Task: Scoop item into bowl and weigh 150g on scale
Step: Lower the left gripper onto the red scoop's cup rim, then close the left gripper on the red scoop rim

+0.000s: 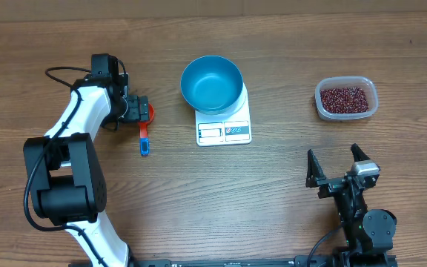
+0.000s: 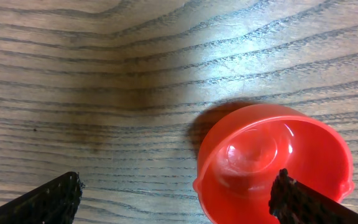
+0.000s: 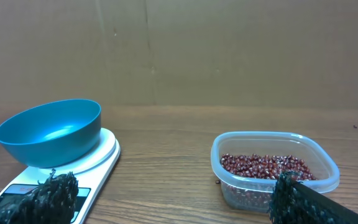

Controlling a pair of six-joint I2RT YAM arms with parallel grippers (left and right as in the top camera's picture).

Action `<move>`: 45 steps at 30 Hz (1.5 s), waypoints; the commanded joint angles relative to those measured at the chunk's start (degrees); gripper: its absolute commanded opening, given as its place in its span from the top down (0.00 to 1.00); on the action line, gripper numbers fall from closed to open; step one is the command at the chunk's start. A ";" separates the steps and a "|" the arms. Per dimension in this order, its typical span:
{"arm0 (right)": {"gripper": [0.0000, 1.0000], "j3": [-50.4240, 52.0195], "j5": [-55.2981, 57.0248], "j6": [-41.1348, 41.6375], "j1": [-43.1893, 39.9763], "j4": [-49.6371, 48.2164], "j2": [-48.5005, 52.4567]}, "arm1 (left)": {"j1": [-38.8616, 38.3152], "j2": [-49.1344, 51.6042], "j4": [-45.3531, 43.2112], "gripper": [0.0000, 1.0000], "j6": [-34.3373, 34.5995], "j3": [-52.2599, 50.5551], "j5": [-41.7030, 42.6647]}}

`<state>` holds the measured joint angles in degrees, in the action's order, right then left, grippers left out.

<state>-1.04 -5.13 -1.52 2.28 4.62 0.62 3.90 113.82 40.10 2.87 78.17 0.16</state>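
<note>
Left gripper (image 1: 140,109) is at the red scoop (image 2: 272,155), jaws spread wide, holding nothing. One fingertip (image 2: 294,200) overlaps the cup's rim in the left wrist view. Scoop lies on the table (image 1: 273,200), blue handle (image 1: 144,139) pointing toward the robot. Blue bowl (image 1: 212,83) sits on the white scale (image 1: 224,130), between the scoop and the tub of red beans (image 1: 345,99). Right gripper (image 1: 333,156) is spread wide, empty, on the robot's side of the tub, not touching.

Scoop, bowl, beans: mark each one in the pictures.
scoop (image 2: 253,155), left wrist view, inside of its red cup
bowl (image 1: 211,81), overhead view, middle of its blue inside
beans (image 1: 345,98), overhead view, middle of the red pile in the clear tub
</note>
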 commanded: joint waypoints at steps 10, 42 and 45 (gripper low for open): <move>0.00 0.59 -0.11 -0.26 0.33 -0.22 -0.50 | 0.20 0.31 -1.40 0.00 0.55 -0.55 -0.72; 0.00 0.59 -0.11 -0.26 0.33 -0.22 -0.50 | 0.20 2.71 -1.16 0.13 0.52 -0.61 -0.79; 0.00 0.59 -0.11 -0.26 0.33 -0.22 -0.50 | 0.20 2.71 -1.16 0.23 0.52 -0.61 -0.79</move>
<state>-1.04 -5.13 -1.54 2.31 4.60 0.62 3.90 115.68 39.13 3.16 78.02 0.16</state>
